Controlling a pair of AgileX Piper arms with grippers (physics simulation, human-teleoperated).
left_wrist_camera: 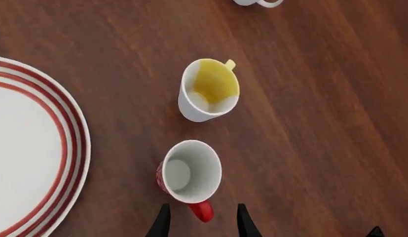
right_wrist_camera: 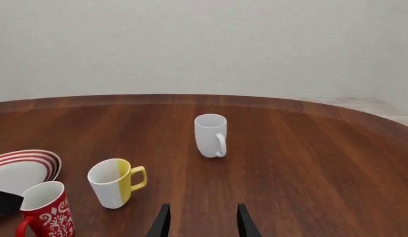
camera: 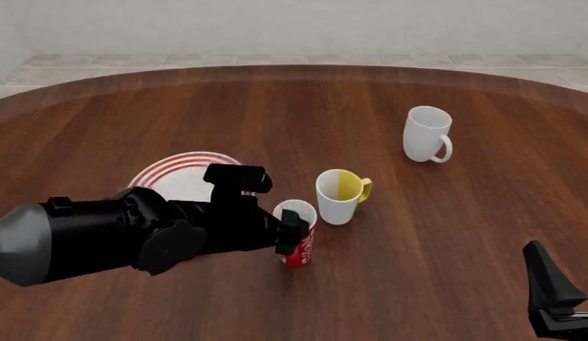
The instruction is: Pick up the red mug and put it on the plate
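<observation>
The red mug [left_wrist_camera: 188, 172] stands upright on the table, white inside, with its red handle [left_wrist_camera: 202, 211] pointing at my left gripper [left_wrist_camera: 204, 223]. The left gripper is open, its two black fingertips either side of the handle with a gap on each side. In the front view the left gripper [camera: 294, 236] sits over the near side of the red mug [camera: 298, 250]. The plate [left_wrist_camera: 67, 129] lies flat beside the mug; it also shows in the front view [camera: 170, 172], partly hidden by the left arm. My right gripper [right_wrist_camera: 204, 223] is open and empty at the near right [camera: 565, 285].
A white-and-yellow mug [camera: 340, 195] stands just beyond and right of the red mug, close to it. A plain white mug [camera: 427, 133] stands farther back right. The round wooden table's far edge [camera: 294, 69] curves across the back.
</observation>
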